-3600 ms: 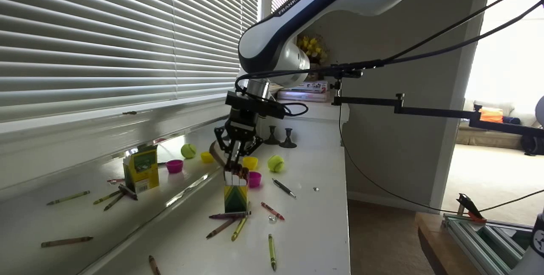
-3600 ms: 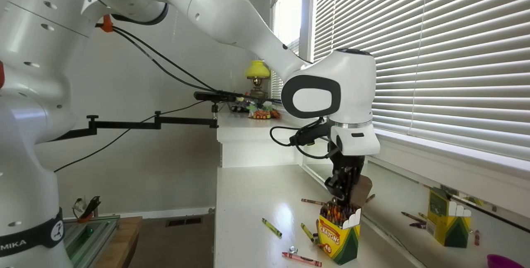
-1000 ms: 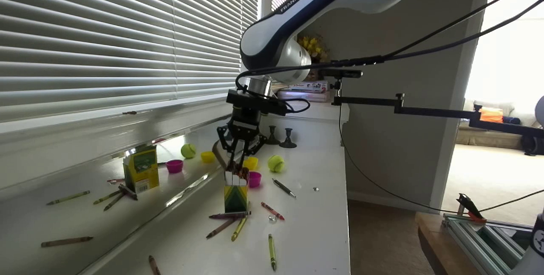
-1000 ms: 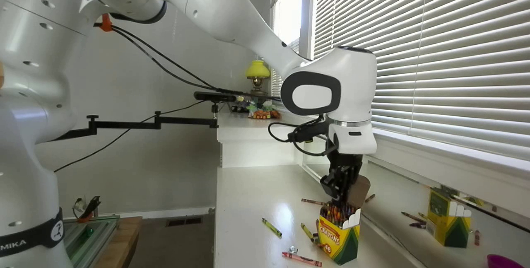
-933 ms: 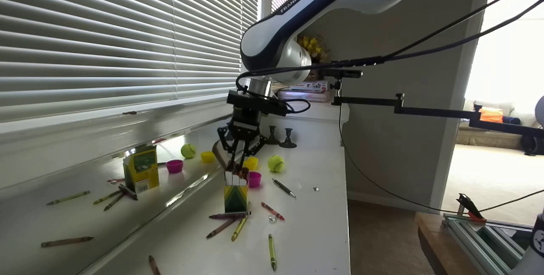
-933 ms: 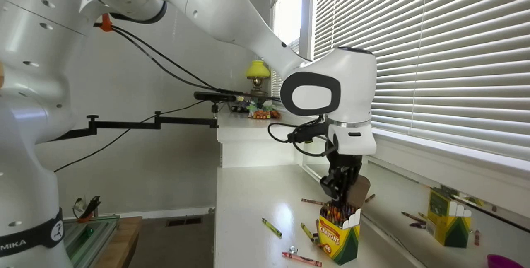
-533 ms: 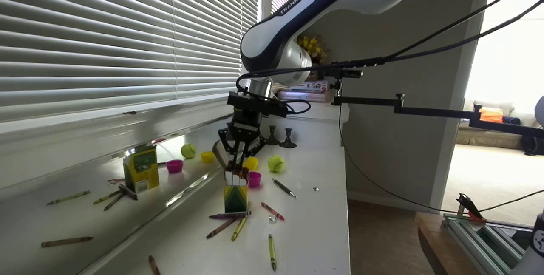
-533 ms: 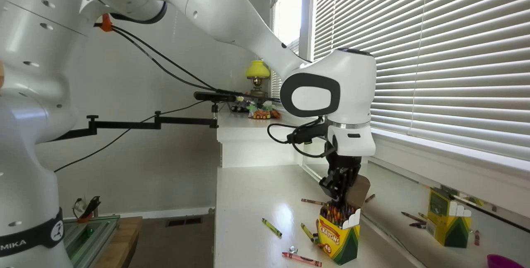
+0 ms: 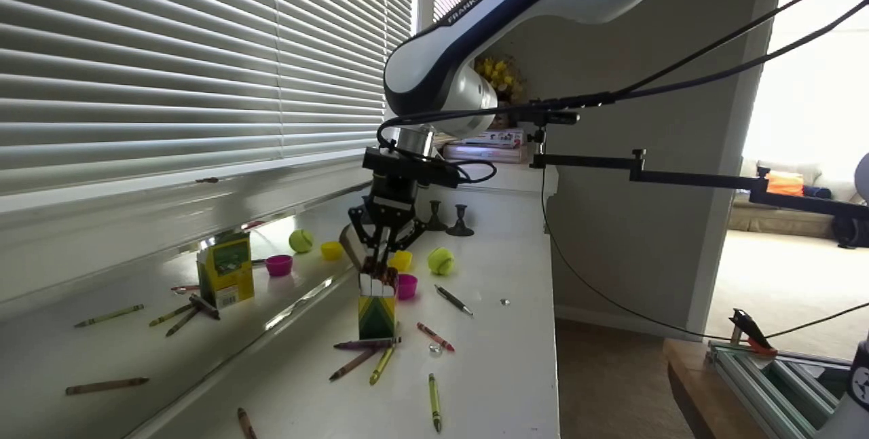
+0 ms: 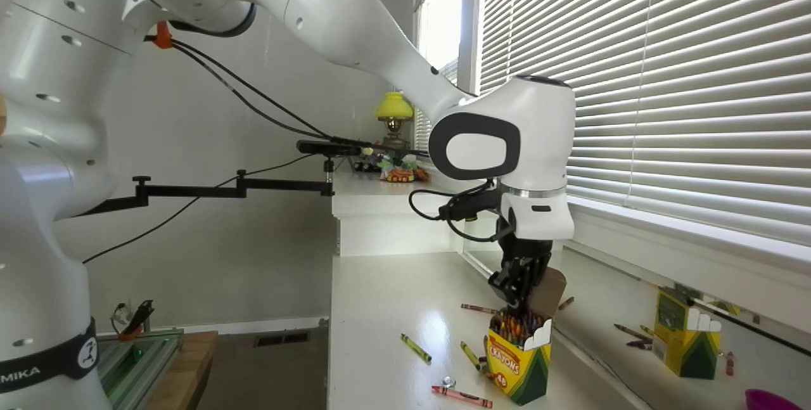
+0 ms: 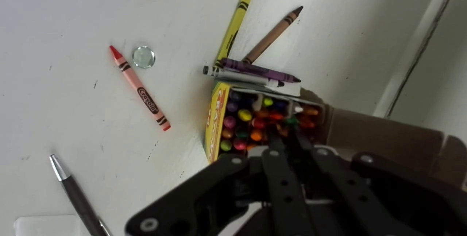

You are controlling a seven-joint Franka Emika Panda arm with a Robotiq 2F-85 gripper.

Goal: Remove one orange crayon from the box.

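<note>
The box [image 9: 377, 317] is an upright crayon carton, dark green and yellow, seen in both exterior views [image 10: 507, 362] and in the wrist view [image 11: 217, 115]. Its flap [image 10: 547, 296] is folded back. It is full of crayons of many colours. A bright orange crayon [image 11: 256, 134] shows its tip left of my fingers. My gripper [image 11: 286, 131] points down into the box among the crayons, and also shows in both exterior views [image 9: 377, 266] [image 10: 519, 313]. Its fingers are narrowly apart, with an orange-brown crayon tip between them. No firm contact is visible. The fingers hide part of the box.
Loose purple [image 9: 366, 343], brown [image 9: 352, 365], yellow [image 9: 381, 367], yellow-green [image 9: 434, 402] and pink-red [image 9: 434, 337] crayons lie round the box. A pen [image 9: 453, 300], pink cup [image 9: 407, 287], yellow cup [image 9: 400, 261] and tennis ball [image 9: 440, 260] stand farther back. A mirrored strip reflects the box [image 9: 225, 271].
Over the last second my gripper's fingers have drawn closer together and the gripper has shifted slightly sideways. The box and loose crayons have not moved.
</note>
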